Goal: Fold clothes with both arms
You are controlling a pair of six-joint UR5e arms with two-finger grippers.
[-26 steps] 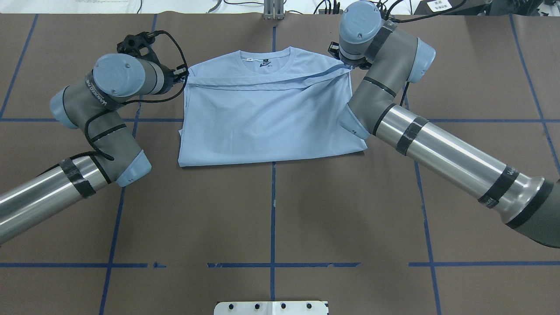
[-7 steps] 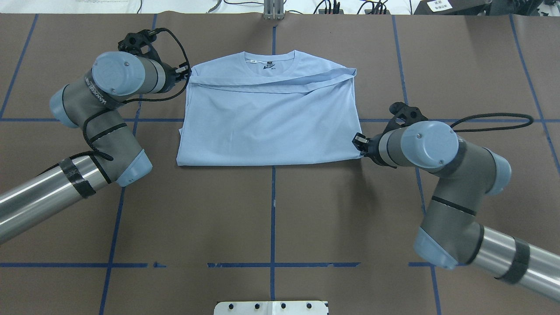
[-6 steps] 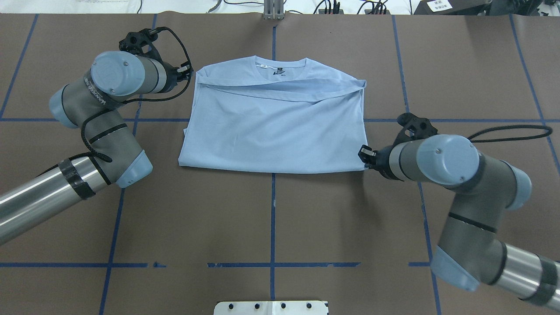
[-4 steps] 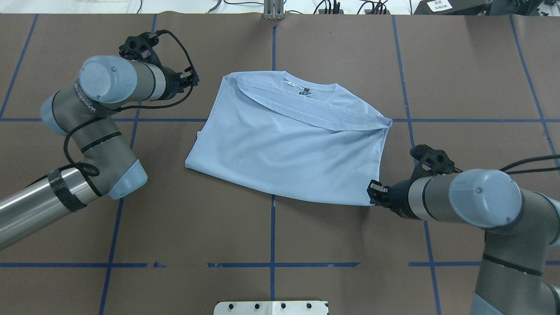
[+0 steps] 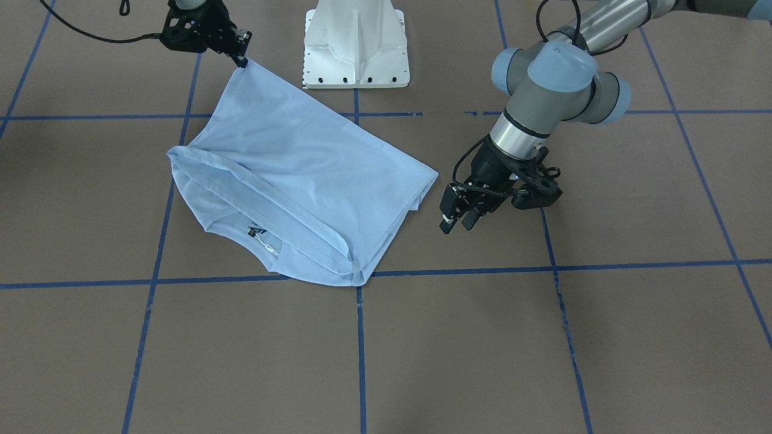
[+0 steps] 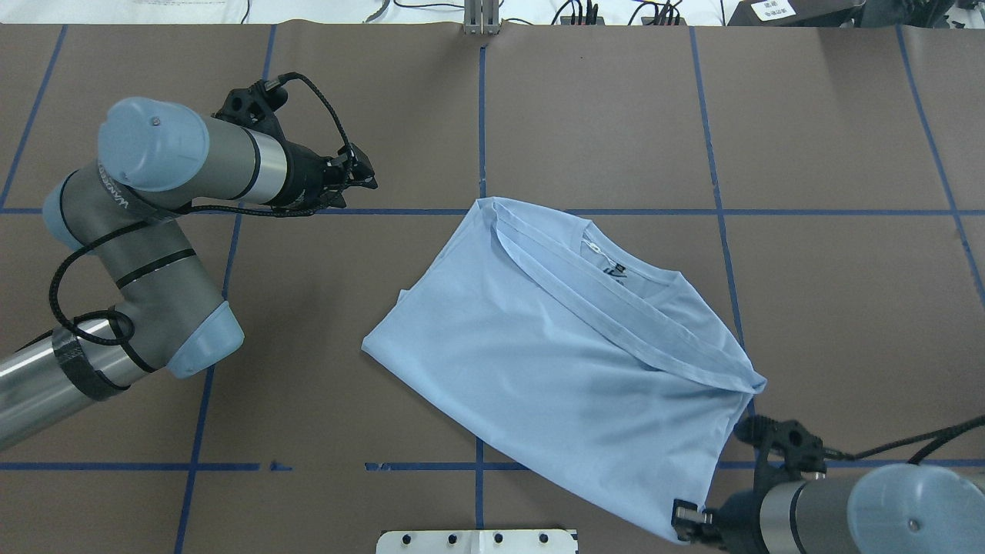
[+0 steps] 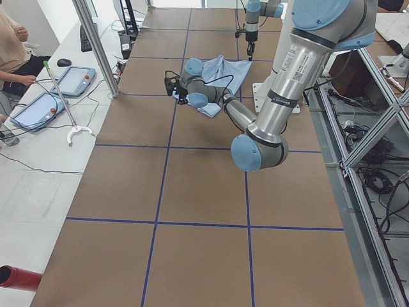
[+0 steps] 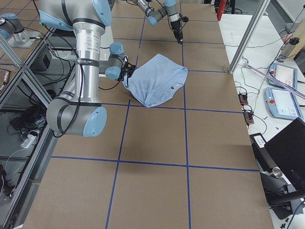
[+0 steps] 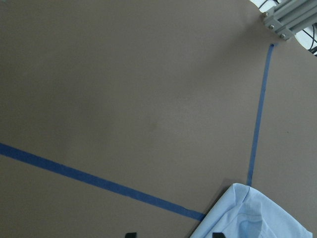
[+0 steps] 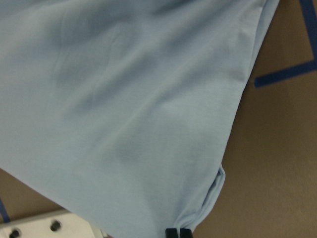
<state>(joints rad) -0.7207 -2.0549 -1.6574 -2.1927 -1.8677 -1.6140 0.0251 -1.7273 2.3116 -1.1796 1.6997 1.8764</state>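
Pinching the T-shirt (image 6: 569, 369) by one hem corner, the right gripper (image 6: 685, 517) is clamped tight on it near the base (image 5: 356, 42), and the shirt lies skewed on the table (image 6: 231, 385). The left gripper (image 6: 362, 175) is partly open, empty, well clear. I'd keep the pull low and slow so the folded-in sleeves (image 6: 616, 308) don't slip.

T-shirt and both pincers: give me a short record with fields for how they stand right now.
T-shirt: light blue, partly folded, lying askew on the table
right pincer: shut on a corner of the T-shirt, near the white base
left pincer: open, empty, apart from the T-shirt
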